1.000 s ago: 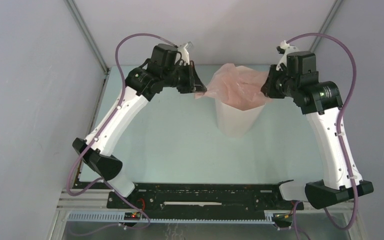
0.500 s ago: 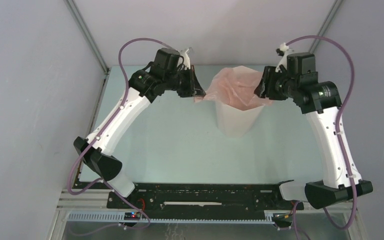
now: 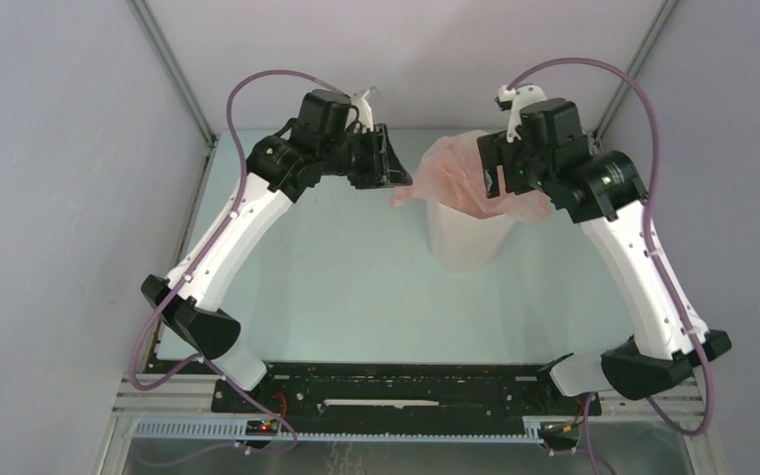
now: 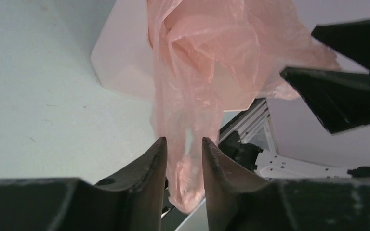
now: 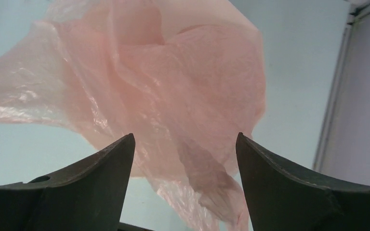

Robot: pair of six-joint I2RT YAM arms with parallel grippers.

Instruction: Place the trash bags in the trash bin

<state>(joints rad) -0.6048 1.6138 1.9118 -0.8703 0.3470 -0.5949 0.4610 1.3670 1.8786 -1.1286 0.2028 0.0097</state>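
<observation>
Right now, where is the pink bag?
In the top view the pink bag drapes over the rim of the white bin, far centre; one strip runs between the fingers of the left gripper.

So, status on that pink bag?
Left jaws ajar, bag tail between them. Right jaws wide open. Bag heaped on bin, spilling over rim. Nothing blocking.

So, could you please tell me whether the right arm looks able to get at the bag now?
Probably yes: the right claw is open at the bag, film lying between its jaws, nothing blocking.
</observation>
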